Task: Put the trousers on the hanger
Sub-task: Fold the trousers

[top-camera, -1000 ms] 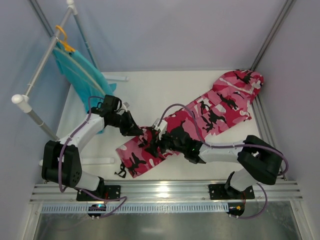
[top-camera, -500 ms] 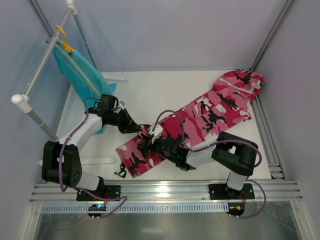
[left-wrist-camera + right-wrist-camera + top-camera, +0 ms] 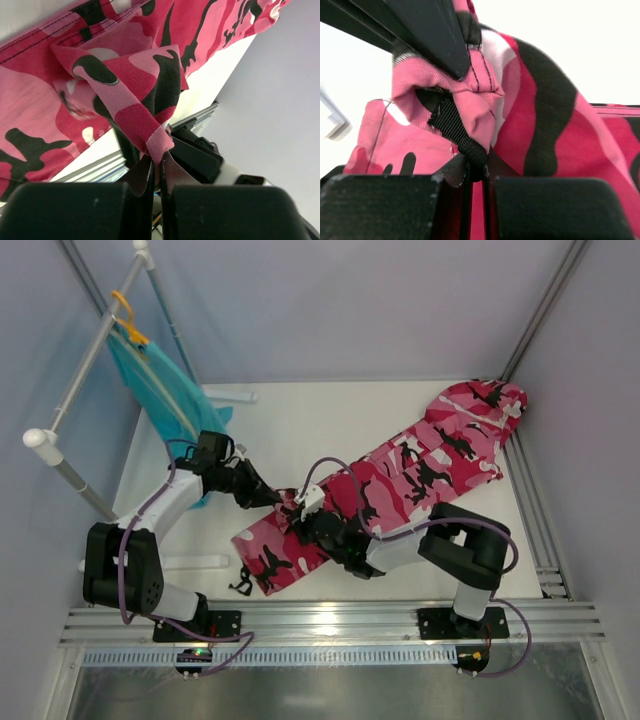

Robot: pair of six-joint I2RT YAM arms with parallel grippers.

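The white table (image 3: 300,420) fills most of the top view. The long pink-and-red camouflage cloth trousers (image 3: 430,460) lie slantwise across it, from the far right corner down toward the near middle, where my two arms hide part of the cloth. At the far left stands a white tube rack (image 3: 85,375), its upper end cut off by the frame. A plain teal garment (image 3: 185,405) hangs from it, with the hook of an orange hanger (image 3: 125,315) above. A thin pale mint-green hanger of slim rods (image 3: 165,382) seems to run across that teal cloth, well apart from the trousers, but it is too faint for me to trace in full. My left gripper (image 3: 268,495) sits at the near left end of the trousers. In its wrist view the fingers (image 3: 145,175) are pinched together on a raised, twisted fold of the camouflage cloth (image 3: 50,100). My right gripper (image 3: 300,518) is just beside it, its fingers (image 3: 457,175) clamped on bunched pink cloth (image 3: 545,140) and a black webbing strap (image 3: 447,122). A dark bar across the top of that view hides the rest of the fold. A small black piece (image 3: 240,585) at the near edge of the trousers is too small to identify.
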